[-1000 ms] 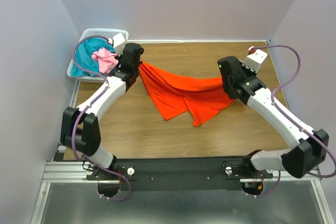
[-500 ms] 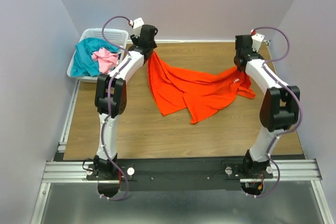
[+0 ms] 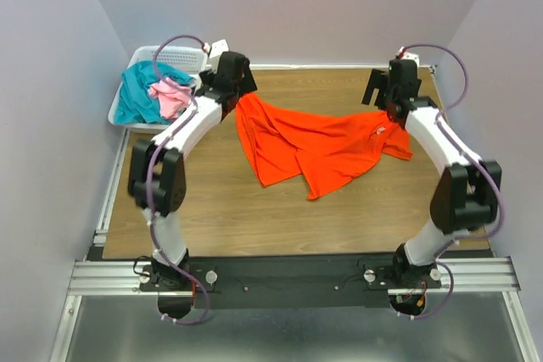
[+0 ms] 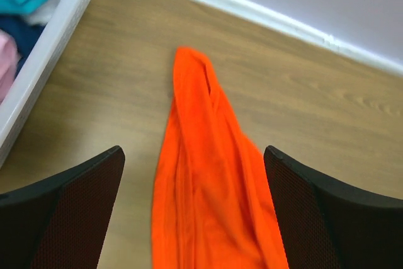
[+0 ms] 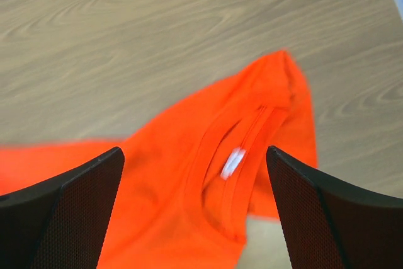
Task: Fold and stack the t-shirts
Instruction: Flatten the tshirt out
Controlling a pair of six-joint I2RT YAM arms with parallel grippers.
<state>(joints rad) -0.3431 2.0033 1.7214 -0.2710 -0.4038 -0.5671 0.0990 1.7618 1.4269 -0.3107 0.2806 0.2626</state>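
Orange shirt (image 3: 318, 146) lies rumpled on the far table (image 3: 212, 209). Left gripper (image 4: 192, 155) and right gripper (image 5: 195, 152) hover over its ends, jaws wide, empty. Cloth looks light and limp; pinch shoulders or hem. Teal shirt (image 3: 136, 95) and pink shirt (image 3: 172, 95) fill the far-left basket (image 3: 182, 55).

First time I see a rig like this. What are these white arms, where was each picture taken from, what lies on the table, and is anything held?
Two robot arms, each ending in a two-finger gripper. One picture looks down from above; the other two come from wrist cameras, the black shapes being fingers. An orange t-shirt lies rumpled on the wooden table; a teal shirt and a pink shirt sit in the white basket, far left. The left gripper and right gripper hang open over the orange shirt's ends, holding nothing.
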